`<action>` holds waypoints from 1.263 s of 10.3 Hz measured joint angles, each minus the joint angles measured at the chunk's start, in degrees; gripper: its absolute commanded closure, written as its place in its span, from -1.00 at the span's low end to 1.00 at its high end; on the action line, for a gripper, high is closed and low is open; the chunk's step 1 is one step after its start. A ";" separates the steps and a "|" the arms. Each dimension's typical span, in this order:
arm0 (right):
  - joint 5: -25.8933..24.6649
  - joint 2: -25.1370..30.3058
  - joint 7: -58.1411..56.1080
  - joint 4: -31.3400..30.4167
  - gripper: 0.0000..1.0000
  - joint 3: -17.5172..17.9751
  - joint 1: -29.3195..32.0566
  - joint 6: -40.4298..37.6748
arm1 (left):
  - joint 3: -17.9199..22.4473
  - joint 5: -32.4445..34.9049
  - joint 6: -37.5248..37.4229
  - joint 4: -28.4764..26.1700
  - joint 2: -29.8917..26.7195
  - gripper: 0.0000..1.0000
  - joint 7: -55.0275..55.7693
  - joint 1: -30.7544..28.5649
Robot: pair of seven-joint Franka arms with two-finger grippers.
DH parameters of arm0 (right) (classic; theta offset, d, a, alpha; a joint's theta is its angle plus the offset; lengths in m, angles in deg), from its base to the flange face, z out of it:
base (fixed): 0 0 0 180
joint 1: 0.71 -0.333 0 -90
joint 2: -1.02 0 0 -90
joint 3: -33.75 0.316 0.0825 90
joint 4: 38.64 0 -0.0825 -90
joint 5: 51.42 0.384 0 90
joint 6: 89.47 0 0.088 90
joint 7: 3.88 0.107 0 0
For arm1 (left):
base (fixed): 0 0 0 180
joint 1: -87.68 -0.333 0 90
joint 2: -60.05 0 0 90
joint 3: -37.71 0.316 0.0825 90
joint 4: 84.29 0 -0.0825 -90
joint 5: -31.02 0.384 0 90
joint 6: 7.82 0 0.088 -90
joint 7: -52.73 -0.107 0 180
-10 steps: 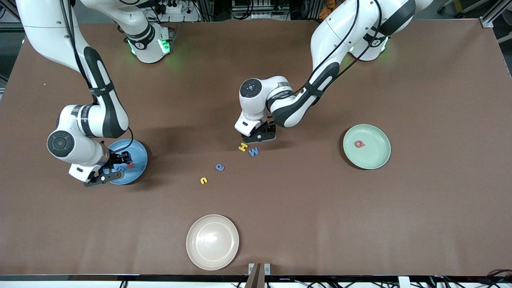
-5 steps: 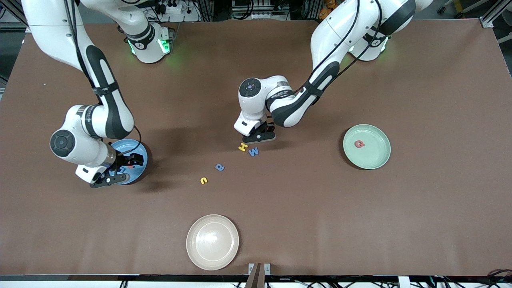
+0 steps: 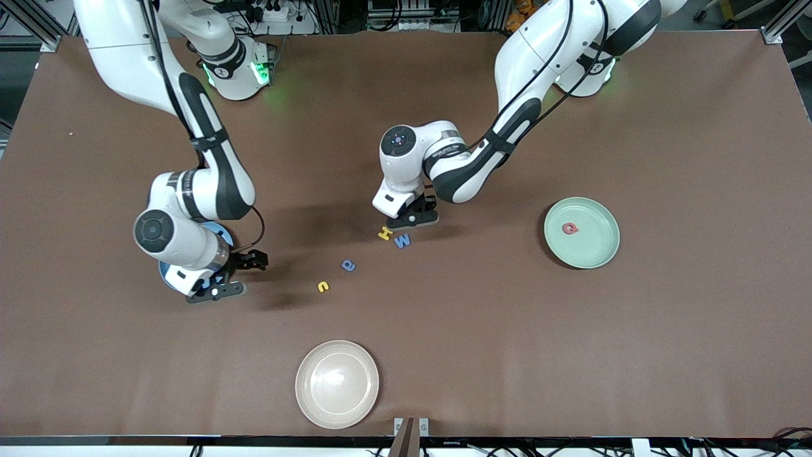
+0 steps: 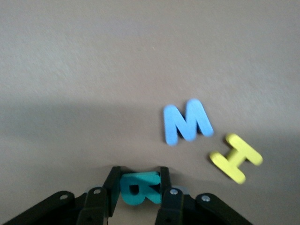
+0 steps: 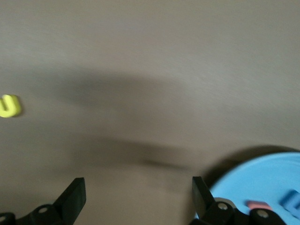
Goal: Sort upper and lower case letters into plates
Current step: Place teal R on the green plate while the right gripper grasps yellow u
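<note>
My left gripper (image 3: 413,214) is low over the table beside the yellow H (image 3: 384,233) and the blue W (image 3: 401,240). In the left wrist view it (image 4: 138,180) is shut on a teal letter R (image 4: 140,188), with the blue letter (image 4: 186,123) and the yellow H (image 4: 236,158) close by. My right gripper (image 3: 244,263) is open and empty (image 5: 138,197) just off the blue plate (image 3: 166,274), which the arm mostly hides. That plate (image 5: 262,180) holds a red letter (image 5: 259,205) and a blue letter (image 5: 293,201). The mint green plate (image 3: 596,254) holds a red letter (image 3: 571,228).
A blue lower-case letter (image 3: 348,265) and a yellow one (image 3: 323,287) lie on the table between the two grippers; the yellow one also shows in the right wrist view (image 5: 9,106). A cream-beige plate (image 3: 337,384) stands near the table's front-camera edge.
My right arm has swung off the blue plate toward the middle of the table, its gripper open and empty. My left gripper has hardly moved.
</note>
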 measured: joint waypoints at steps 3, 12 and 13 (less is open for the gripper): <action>0.23 -3.34 1.98 5.97 -1.00 0.07 -3.49 0.04 | -0.15 -6.40 -6.78 1.26 -1.87 0.59 -11.28 -4.09; 0.39 -11.24 10.43 15.15 -1.00 1.09 -7.95 0.01 | -0.19 -10.62 -18.01 -10.39 -16.65 0.59 -47.81 -25.70; 0.39 -11.80 11.12 15.62 -1.00 1.54 -8.01 0.01 | -0.18 -10.63 -17.96 -11.42 -17.67 0.60 -51.13 -27.86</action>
